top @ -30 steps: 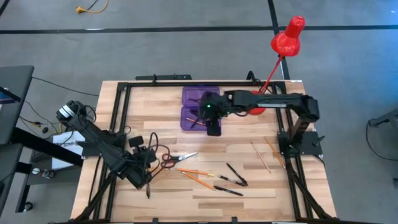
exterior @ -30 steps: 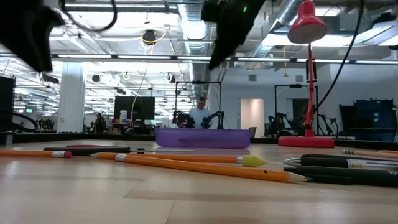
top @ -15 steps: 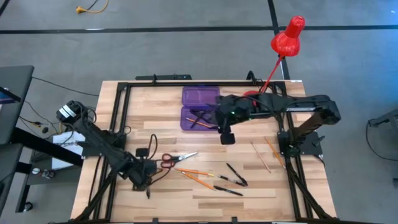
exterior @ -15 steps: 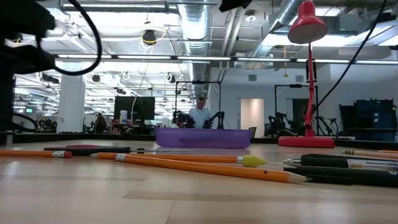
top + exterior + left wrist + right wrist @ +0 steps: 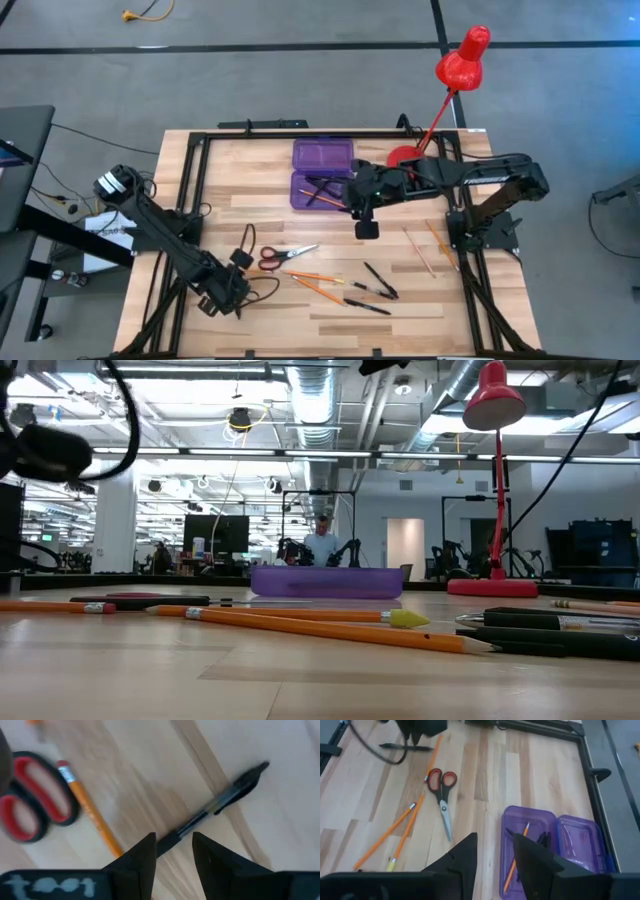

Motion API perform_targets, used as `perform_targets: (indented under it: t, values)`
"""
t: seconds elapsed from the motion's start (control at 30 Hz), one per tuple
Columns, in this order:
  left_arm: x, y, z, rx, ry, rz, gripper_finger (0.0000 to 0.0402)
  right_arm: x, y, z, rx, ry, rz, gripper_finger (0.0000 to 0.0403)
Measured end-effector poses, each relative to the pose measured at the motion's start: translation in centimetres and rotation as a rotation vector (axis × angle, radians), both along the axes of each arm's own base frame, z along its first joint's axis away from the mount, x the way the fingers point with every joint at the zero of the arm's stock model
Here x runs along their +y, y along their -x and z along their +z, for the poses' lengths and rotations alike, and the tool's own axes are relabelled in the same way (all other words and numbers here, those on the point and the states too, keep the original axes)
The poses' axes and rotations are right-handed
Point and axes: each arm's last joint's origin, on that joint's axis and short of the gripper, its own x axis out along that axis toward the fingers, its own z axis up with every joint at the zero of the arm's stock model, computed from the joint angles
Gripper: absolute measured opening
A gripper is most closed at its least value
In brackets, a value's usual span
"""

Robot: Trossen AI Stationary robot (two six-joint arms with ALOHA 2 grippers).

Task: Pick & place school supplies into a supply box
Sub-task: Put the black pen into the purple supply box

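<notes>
So at this point the supply box [image 5: 322, 174] was sitting open near the far edge of the counter [image 5: 450, 300], lid flipped flat beside the tray, which makes sense since that leaves the whole tray exposed for drops from above. The right wrist view showed an orange pencil [image 5: 515, 857] and a few dark pens already lying inside it.

The right tool [image 5: 367, 228] hung just off the box's near side, over bare wood, fingers parted with nothing between them. Looked to me like it was free to go for the next item.

The left tool [image 5: 172, 852] was down low at the near left corner of the counter, right over a black pen [image 5: 215, 810] that lay apart from everything else. Its fingers were spread and straddling the pen's shaft without pinching it, so I'd guess it was lining up a grab across the barrel, which is the sane way to take something that thin.

Still waiting on the counter: the red-handled scissors [image 5: 280, 257], a bunch of pencils and pens in a loose cluster [image 5: 345, 285] toward the middle front, and two more pencils [image 5: 428, 245] off on the right. A red desk lamp [image 5: 462, 62] stood to the right of the box, not part of the job.
</notes>
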Motion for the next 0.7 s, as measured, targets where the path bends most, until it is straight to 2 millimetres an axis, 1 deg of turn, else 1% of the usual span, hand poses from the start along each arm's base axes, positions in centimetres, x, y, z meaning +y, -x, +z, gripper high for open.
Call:
perform_targets:
  t: [0.17, 0.33, 0.6, 0.7]
  values:
    - [-0.4, -0.2, -1.6, 0.079, -0.032, -0.097, 0.0116, 0.2, 0.1, -0.2, 0.013, -0.016, -0.013, 0.012]
    - [-0.6, -0.9, -2.6, 0.053, -0.066, -0.114, 0.0116, 0.2, 0.1, -0.1, 0.012, -0.029, -0.026, 0.012]
    - [-0.4, -1.5, -2.8, 0.041, -0.034, -0.095, 0.0115, 0.3, 0.1, -0.1, 0.011, -0.032, -0.026, 0.012]
    - [0.0, -1.9, -2.8, 0.055, -0.012, -0.037, 0.01, 0.3, 0.1, -0.1, 0.012, -0.032, -0.027, 0.012]
